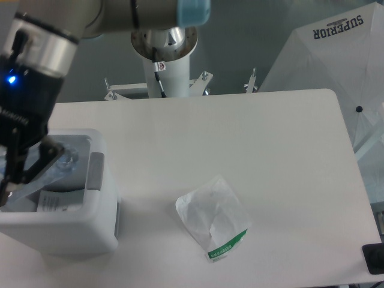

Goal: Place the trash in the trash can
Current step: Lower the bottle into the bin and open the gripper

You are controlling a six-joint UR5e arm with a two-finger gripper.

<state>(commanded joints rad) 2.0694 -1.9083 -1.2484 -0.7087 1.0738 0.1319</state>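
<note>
The trash can (66, 227), a boxy white bin with a grey patch (96, 173) on its right rim, stands at the table's left edge. My gripper (21, 180) hangs over its opening, partly cut off by the frame's left side. Its dark fingers (42, 163) are shut on the clear plastic bottle (65, 161), which is held tilted above the bin's mouth with its label hidden. The other piece of trash, a flat translucent white bag (211, 217) with a green printed edge, lies on the table to the right of the bin, away from the gripper.
A white printed sheet (57, 201) lies inside the bin. The arm's base column (165, 57) stands behind the table's far edge. A white cover marked SUPERIOR (333, 54) is at the back right, and a dark object (374, 258) at the bottom right corner.
</note>
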